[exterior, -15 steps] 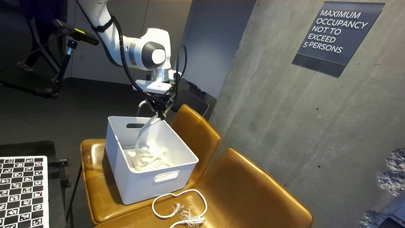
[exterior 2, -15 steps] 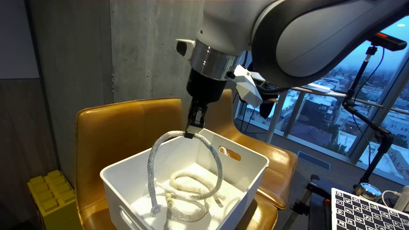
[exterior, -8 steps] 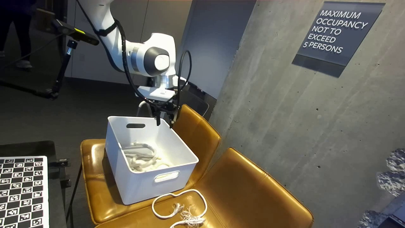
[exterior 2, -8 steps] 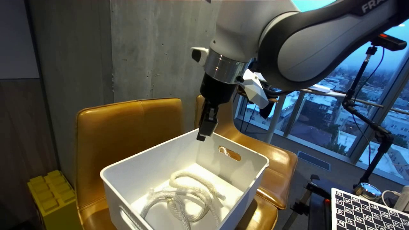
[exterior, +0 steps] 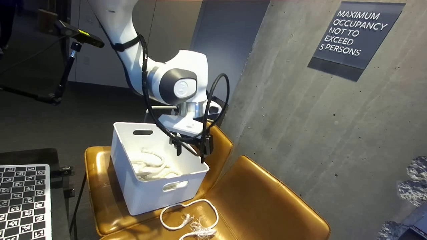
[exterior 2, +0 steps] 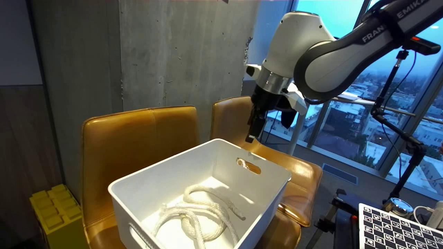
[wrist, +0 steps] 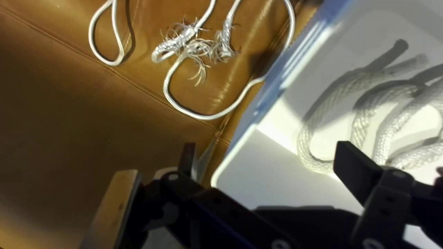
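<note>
Checkered board: in an exterior view, reading the hours from its middle, I find it at 8 o'clock, lying flat on a dark tabletop.
Tan chair: also at 8 o'clock, its glossy seat carrying the white bin.
White bin: between 7 and 8 o'clock, upright, with a slot handle in each end wall.
Thick rope: inside the white bin, pale braided strands looped and crossing on the bottom. In my wrist view it sits at 3 o'clock. I can't tell whether it is one length or several.
Pincer: at 7 o'clock, near the rim of the white bin. I have its jaws standing wide apart with nothing between them. In the wrist view a corner of that rim shows in the gap, one jaw seen against tan upholstery, the other against the bin's inside. It is well apart from the thick rope.
Thin cord: at 6 o'clock, white, curled with frayed tufts on the seat of the second chair; the wrist view gives it to me between 11 and 12 o'clock.
Second chair: at 5 o'clock, tan like its neighbour.
Sign: at 2 o'clock on the concrete wall; I read "MAXIMUM OCCUPANCY NOT TO EXCEED 5 PERSONS".
</note>
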Available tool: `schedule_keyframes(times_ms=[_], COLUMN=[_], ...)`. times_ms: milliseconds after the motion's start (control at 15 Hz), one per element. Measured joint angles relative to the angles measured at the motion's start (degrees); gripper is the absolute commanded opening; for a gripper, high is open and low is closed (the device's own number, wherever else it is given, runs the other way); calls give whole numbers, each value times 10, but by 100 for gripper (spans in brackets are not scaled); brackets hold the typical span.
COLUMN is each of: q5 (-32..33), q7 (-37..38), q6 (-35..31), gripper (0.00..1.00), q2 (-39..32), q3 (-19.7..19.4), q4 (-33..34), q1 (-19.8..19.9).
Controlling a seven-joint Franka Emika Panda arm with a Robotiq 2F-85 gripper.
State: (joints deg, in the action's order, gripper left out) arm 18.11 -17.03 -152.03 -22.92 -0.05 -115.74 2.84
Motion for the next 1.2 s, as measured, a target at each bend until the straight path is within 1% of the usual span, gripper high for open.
schedule_keyframes(times_ms=[267, 600, 933, 1200], q5=[-34, -78, -89, -89], q7=[-52, -117, -150, -154], q6=[-16, -31, -32, -32], gripper=[100, 100, 100, 100], q2=[-7, -40, -99, -155], q3=[-4, -4, -3, -5], q4=[-20, -15, 35, 93], q1=[58, 119, 161, 175])
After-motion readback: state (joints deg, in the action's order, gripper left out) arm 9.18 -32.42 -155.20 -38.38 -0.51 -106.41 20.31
